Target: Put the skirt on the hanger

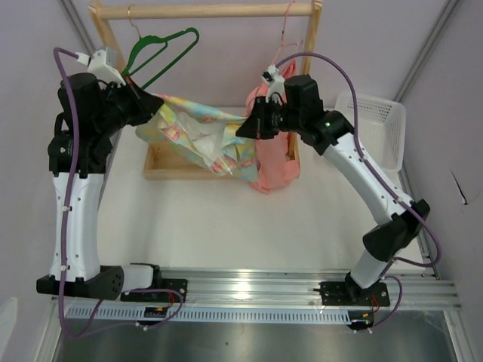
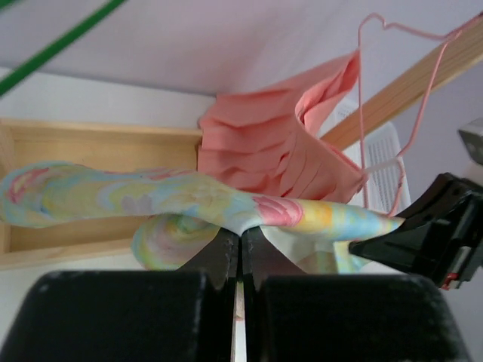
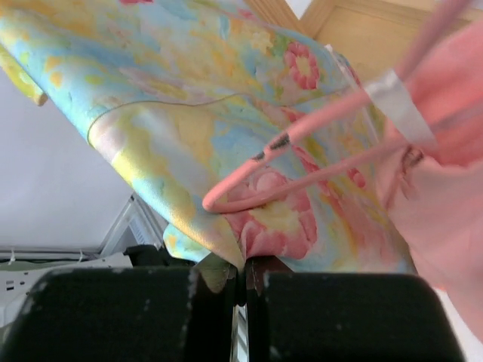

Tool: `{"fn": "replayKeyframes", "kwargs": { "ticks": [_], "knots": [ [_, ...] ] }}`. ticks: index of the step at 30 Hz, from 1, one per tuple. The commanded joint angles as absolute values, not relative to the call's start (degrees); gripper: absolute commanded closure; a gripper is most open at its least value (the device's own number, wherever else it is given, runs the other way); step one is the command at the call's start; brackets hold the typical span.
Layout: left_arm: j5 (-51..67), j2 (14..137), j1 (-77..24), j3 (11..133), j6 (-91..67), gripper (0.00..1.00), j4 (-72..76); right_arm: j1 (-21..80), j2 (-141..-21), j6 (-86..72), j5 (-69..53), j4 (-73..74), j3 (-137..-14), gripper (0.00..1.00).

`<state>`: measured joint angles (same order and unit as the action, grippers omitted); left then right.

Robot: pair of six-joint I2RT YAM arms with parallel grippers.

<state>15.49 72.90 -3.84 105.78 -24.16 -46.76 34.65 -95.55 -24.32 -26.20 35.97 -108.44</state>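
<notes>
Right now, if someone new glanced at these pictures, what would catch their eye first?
First, the pastel yellow, mint and blue flower-print cloth skirt, stretched in mid-air between the left gripper and the right gripper, each shut on one edge. Next, the dark green plastic triangular hanger with nothing on it, up by the wooden rail at upper left. Then the salmon-pink ruffled garment, hanging at right, just behind the skirt.

left arm (image 1: 75, 211): white shells, black joints, purple cable (image 1: 66, 98)
right arm (image 1: 370, 185): same, small red mark
bases (image 1: 83, 283): black
</notes>
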Motion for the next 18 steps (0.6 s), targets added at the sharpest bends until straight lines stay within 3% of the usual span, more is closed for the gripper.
{"fn": "replayKeyframes", "kwargs": {
  "ticks": [1, 5, 10, 18],
  "knots": [
    [14.33, 76.0, -1.85, 113.18, -26.02, 1.0, -39.99, 34.98, -100.36, -24.25, -28.48, 30.94, -116.44, 1.0],
    [14.51, 79.62, -0.26, 114.35, -26.98, 1.0, -38.59, 36.65, -108.09, -21.98, -25.23, 32.6, -129.42, 1.0],
    [15.38, 81.82, 4.39, 114.61, -28.47, 1.0, -36.21, 39.28, -114.16, -21.27, -20.48, 31.64, -134.82, 1.0],
    [16.79, 78.76, 6.24, 108.48, -27.95, 1.0, -32.53, 50.53, -112.24, -12.75, -1.07, 30.5, -130.79, 1.0]
  ]
}}
